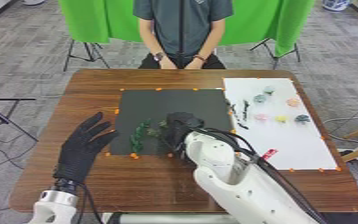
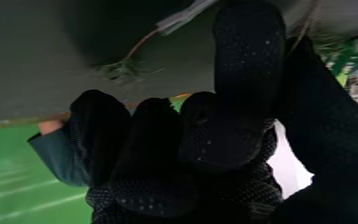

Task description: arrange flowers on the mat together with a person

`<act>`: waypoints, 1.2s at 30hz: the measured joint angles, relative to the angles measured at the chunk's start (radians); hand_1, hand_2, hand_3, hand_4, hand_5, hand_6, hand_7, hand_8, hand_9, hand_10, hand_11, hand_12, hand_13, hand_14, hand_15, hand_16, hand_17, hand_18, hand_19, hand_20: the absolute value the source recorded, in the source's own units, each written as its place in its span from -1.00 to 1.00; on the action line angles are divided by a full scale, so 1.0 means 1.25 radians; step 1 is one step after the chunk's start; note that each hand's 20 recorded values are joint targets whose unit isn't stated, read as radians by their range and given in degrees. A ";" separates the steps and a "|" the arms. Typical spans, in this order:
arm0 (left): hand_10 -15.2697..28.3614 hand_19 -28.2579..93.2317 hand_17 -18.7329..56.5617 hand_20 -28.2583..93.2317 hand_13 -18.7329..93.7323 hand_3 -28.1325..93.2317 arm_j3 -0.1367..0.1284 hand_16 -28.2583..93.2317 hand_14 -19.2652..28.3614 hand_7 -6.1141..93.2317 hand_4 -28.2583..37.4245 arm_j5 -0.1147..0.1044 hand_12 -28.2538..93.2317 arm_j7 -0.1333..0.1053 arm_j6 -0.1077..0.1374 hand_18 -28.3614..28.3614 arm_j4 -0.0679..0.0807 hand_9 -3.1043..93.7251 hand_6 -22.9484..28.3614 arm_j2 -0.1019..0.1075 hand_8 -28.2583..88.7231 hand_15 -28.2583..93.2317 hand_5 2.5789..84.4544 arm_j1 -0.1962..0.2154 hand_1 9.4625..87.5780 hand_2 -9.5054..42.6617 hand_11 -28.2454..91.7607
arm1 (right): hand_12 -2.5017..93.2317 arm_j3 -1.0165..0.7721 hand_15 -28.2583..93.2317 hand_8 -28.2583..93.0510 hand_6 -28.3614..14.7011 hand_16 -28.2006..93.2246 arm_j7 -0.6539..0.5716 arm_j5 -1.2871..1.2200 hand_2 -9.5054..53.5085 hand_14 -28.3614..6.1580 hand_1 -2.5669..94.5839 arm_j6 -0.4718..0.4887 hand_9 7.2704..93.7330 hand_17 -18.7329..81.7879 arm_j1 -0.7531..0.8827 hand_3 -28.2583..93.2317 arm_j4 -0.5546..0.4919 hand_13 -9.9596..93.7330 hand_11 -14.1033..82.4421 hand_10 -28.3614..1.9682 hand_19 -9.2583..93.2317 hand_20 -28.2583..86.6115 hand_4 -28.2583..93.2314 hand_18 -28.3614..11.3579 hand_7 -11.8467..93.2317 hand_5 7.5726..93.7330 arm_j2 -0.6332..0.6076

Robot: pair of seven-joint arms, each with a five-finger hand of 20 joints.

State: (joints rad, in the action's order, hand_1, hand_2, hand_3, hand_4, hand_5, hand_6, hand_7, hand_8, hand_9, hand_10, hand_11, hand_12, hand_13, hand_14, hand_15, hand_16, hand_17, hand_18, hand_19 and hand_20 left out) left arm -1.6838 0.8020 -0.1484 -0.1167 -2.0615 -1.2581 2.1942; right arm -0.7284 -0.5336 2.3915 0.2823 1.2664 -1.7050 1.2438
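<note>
Green sprigs (image 1: 138, 136) on the mat (image 1: 147, 102) suggest foliage work; right hand (image 1: 184, 121) over it, grip unclear; left hand (image 1: 79, 150) beside it, open; flowers (image 1: 262, 117) probably next.

We are counting six small flower heads (image 1: 262, 118), one black mat (image 1: 158, 105), one white sheet (image 1: 291, 145) and one wooden table (image 1: 87, 100); the green sprigs (image 1: 138, 136) are overlapping, so we are leaving their number open.

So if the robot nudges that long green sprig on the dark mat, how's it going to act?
The green sprig looks thin and slightly bent, so it would probably feel light and flex a little. With leaves sticking out along it, it seems likelier to drag across the dark mat than to roll.
</note>
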 measured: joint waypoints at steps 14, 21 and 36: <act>0.32 0.28 -0.82 -0.43 -0.16 0.59 0.002 -0.46 0.63 -0.34 -1.00 0.000 -0.18 0.007 -0.001 0.87 0.003 -0.26 -0.05 0.005 -0.73 0.01 -0.22 -0.010 -0.57 -0.69 -0.20 | -0.36 -0.013 0.77 -0.70 0.40 -0.04 -0.052 -0.015 -0.60 0.22 -0.40 0.015 1.00 0.45 0.014 0.79 -0.019 0.87 0.54 0.43 1.00 0.69 -0.91 -0.69 0.03 0.98 0.027; 0.32 0.27 -0.81 -0.43 -0.22 0.63 0.000 -0.48 0.59 -0.37 -1.00 0.000 -0.19 0.010 -0.002 0.83 0.004 -0.30 -0.04 0.005 -0.72 0.01 -0.20 -0.010 -0.59 -0.76 -0.19 | -0.35 -0.028 0.76 -0.69 0.37 -0.04 -0.046 -0.005 -0.55 0.22 -0.47 0.021 1.00 0.44 0.021 0.75 -0.059 0.86 0.52 0.43 1.00 0.69 -0.92 -0.70 0.00 0.98 0.018; 0.18 0.19 -0.76 -0.39 -0.34 0.61 -0.026 -0.49 0.29 -0.48 -0.95 0.001 -0.26 -0.016 0.011 0.73 -0.012 -0.51 0.00 0.006 -0.68 -0.17 -0.35 0.013 -0.51 -0.77 -0.19 | -0.47 -0.399 -0.06 -0.68 0.08 -0.17 0.188 -0.388 -0.61 -0.24 -0.63 -0.062 -0.28 -0.47 0.208 0.82 -0.358 -0.22 -0.43 -0.14 0.17 0.03 -0.91 -0.74 -0.49 -0.27 -0.115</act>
State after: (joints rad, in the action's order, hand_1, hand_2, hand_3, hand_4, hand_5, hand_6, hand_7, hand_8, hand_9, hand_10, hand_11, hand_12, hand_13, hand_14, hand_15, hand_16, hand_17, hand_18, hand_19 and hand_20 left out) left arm -1.7161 0.8032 -0.1687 -0.1031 -2.0767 -1.2502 2.2109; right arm -1.2277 -0.2983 1.9069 0.2046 1.5262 -2.1523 1.1006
